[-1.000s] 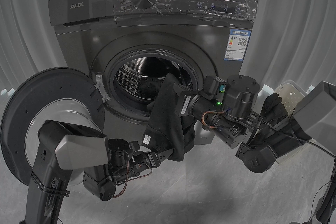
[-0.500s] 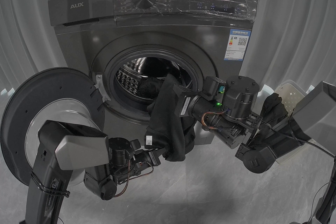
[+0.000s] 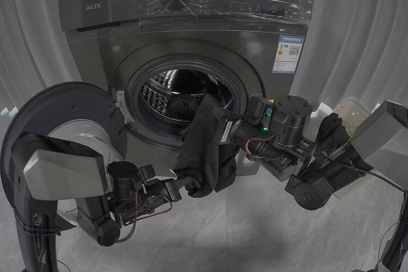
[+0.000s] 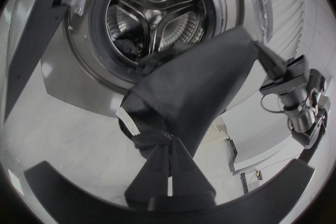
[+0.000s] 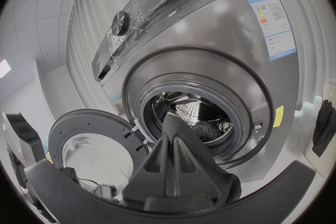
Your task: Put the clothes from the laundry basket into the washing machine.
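Head view: the black cloth garment (image 3: pixel 204 145) hangs mostly outside the round mouth of the grey washing machine (image 3: pixel 191 43) and may snag its rim; left wrist view: the left gripper (image 4: pixel 168 146) is pinched closed on its hem; right wrist view: the right gripper (image 5: pixel 171 142) is clamped on its top.

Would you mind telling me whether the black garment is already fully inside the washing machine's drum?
No, the black garment hangs in front of the washing machine, outside its drum.

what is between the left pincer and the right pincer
A black garment hangs from the right pincer down to the left pincer, and both are shut on it. The head view shows this.
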Tool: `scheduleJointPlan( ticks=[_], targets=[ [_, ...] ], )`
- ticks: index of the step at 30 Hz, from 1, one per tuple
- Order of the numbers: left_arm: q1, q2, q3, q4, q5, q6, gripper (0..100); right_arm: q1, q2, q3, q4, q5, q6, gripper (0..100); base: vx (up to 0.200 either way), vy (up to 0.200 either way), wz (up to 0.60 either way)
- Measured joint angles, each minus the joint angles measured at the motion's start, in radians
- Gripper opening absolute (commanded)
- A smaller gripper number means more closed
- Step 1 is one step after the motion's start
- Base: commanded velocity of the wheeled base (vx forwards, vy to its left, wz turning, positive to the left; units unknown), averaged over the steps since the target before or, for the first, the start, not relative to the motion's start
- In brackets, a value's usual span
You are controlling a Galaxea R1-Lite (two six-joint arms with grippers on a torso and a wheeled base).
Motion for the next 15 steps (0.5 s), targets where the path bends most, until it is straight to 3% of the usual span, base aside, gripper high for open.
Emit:
scheduleJointPlan(
  ticks=[11, 15],
  targets=[
    [0.072, -0.168, 0.068, 0.000, -0.036, 0.009, 0, -0.002, 0.018, 0.033, -0.013, -0.001, 0.008, 0, 0.000, 0.000, 0.00],
    [0.101, -0.211, 0.072, 0.001, -0.070, -0.021, 0, -0.002, 0.026, 0.044, -0.019, -0.002, 0.008, 0, 0.000, 0.000, 0.00]
  ],
)
